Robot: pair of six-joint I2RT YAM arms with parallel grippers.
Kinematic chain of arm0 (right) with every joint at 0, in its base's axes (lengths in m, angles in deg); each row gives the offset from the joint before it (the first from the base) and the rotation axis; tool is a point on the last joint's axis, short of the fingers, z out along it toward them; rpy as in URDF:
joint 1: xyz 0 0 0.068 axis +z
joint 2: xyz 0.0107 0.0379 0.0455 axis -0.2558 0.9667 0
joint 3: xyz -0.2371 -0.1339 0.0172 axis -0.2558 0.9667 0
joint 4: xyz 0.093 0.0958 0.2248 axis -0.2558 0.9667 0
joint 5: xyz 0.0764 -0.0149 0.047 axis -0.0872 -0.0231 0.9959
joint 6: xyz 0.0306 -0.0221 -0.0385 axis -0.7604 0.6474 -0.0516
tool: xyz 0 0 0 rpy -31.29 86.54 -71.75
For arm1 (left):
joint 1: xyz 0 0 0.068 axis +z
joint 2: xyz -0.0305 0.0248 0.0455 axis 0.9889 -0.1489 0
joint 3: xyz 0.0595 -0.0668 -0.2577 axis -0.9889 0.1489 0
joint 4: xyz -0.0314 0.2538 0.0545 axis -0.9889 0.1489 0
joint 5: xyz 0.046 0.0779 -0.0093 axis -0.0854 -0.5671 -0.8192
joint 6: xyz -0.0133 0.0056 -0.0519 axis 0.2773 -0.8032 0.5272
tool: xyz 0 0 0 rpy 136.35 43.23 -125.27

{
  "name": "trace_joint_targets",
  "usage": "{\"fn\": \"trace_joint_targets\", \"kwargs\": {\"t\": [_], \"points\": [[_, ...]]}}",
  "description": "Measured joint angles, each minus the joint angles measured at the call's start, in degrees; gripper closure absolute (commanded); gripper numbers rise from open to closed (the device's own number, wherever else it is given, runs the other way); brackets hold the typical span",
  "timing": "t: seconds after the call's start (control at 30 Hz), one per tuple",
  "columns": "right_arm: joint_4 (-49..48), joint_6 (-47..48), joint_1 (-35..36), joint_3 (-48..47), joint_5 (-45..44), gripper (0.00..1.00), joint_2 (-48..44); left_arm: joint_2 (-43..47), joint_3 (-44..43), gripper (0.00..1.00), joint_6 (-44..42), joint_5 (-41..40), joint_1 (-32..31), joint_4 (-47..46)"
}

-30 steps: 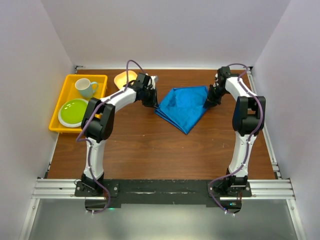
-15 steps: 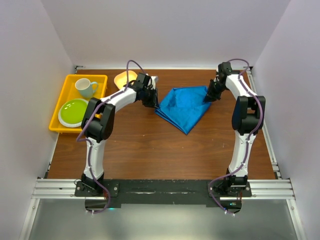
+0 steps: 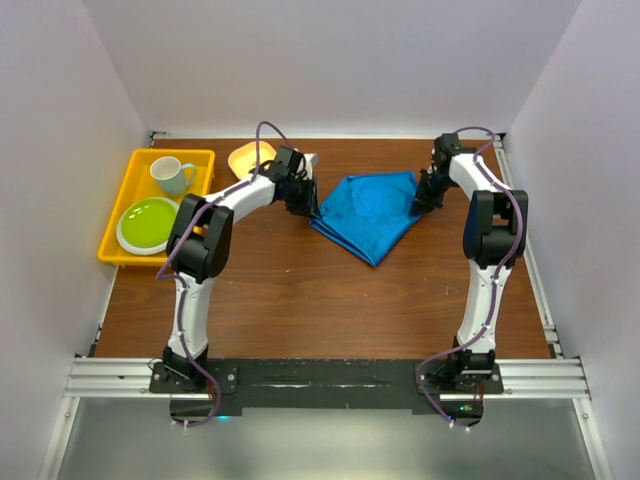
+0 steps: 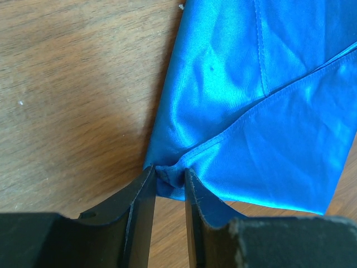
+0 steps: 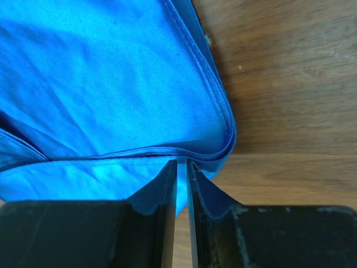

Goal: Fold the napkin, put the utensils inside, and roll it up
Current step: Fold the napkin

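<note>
The folded napkin (image 3: 368, 212) lies upper centre of the top view on the table (image 3: 300, 290). The left gripper (image 4: 168, 177) stands narrow, pinching its bunched left corner. The right gripper (image 5: 182, 163) is almost closed on its right edge.

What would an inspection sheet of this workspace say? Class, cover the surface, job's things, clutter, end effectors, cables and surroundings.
Surface: brown wooden table.
Job's things: royal-blue cloth napkin folded, far centre; slim metal utensil, nothing seen.
Clutter: yellow plastic tray holding a pale teal mug and a round green plate; orange bowl beside it.
End effectors: left end effector has a napkin corner bunched between its fingers; right end effector nearly closed at the napkin's folded edge, grip unclear.
Cables: purple cables loop along both arms.
Surroundings: white walls on three sides.
</note>
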Motion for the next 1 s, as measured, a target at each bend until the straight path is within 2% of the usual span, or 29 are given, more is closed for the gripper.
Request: {"fn": "trace_joint_targets", "kwargs": {"t": [0.1,0.23,0.43,0.83,1.0], "points": [[1.31,0.39,-0.04,-2.23,-0.15,0.82,0.28,-0.20,-0.44,0.67,0.00,0.02,-0.07,0.57],[1.40,0.61,-0.04,-5.07,-0.07,0.80,0.15,-0.20,-1.20,0.59,-0.04,0.02,-0.17,1.31],[0.85,0.85,-0.07,-4.55,0.11,0.80,-0.50,-0.15,-2.69,0.56,-0.04,0.00,-0.42,3.15],[0.42,3.52,-0.11,-0.15,-1.70,0.80,0.68,3.08,-4.17,0.62,1.77,1.92,-0.74,4.81],[0.90,4.04,-0.11,-0.44,-1.81,0.76,0.68,3.10,-4.44,0.67,3.87,5.42,-1.46,3.02]]}}
